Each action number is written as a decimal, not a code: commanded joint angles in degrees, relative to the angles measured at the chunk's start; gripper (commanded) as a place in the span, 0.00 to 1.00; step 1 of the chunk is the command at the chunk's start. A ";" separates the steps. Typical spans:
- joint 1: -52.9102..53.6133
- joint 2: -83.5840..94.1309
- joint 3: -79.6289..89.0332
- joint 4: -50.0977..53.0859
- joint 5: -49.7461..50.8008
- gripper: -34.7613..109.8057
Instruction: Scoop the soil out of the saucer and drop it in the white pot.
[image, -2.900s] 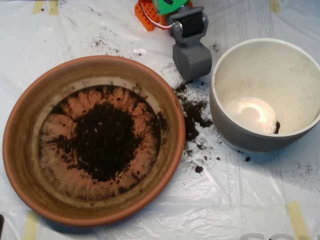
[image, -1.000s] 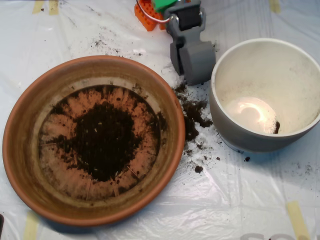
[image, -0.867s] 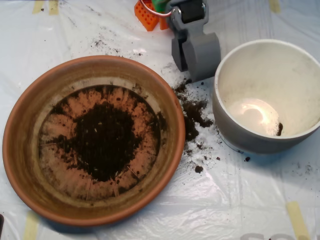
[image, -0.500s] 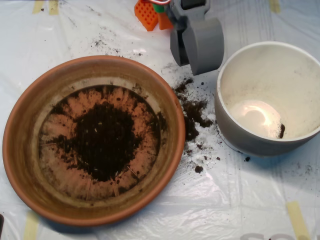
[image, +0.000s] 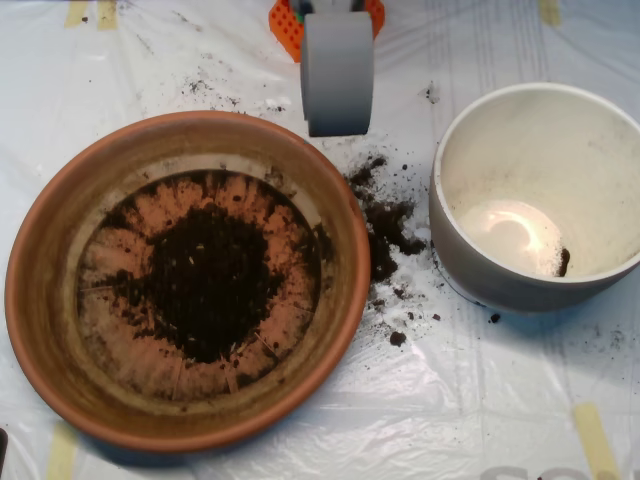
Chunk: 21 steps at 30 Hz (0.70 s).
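The terracotta saucer (image: 330, 215) fills the left half of the overhead view, with a dark pile of soil (image: 205, 280) in its middle. The white pot (image: 470, 265) stands at the right, almost bare inside except for a small dark crumb low on its right wall. My grey scoop (image: 338, 125) hangs at the top centre, raised above the sheet just past the saucer's far rim and left of the pot. Its rounded grey back faces the camera and hides its inside.
Spilled soil (image: 385, 225) lies on the white plastic sheet between saucer and pot, with scattered crumbs (image: 215, 90) behind the saucer. The orange arm base (image: 285, 25) sits at the top edge. Yellow tape strips (image: 595, 435) mark the sheet's corners.
The scoop has lifted and swung left, from beside the pot's rim to above the saucer's far edge. The pot has been nudged slightly to the right.
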 joint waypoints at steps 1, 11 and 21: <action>4.66 -4.31 -8.26 -0.44 3.25 0.41; 19.78 -29.09 -12.66 -4.57 -2.37 0.43; 18.37 -49.31 -21.71 0.18 -4.75 0.50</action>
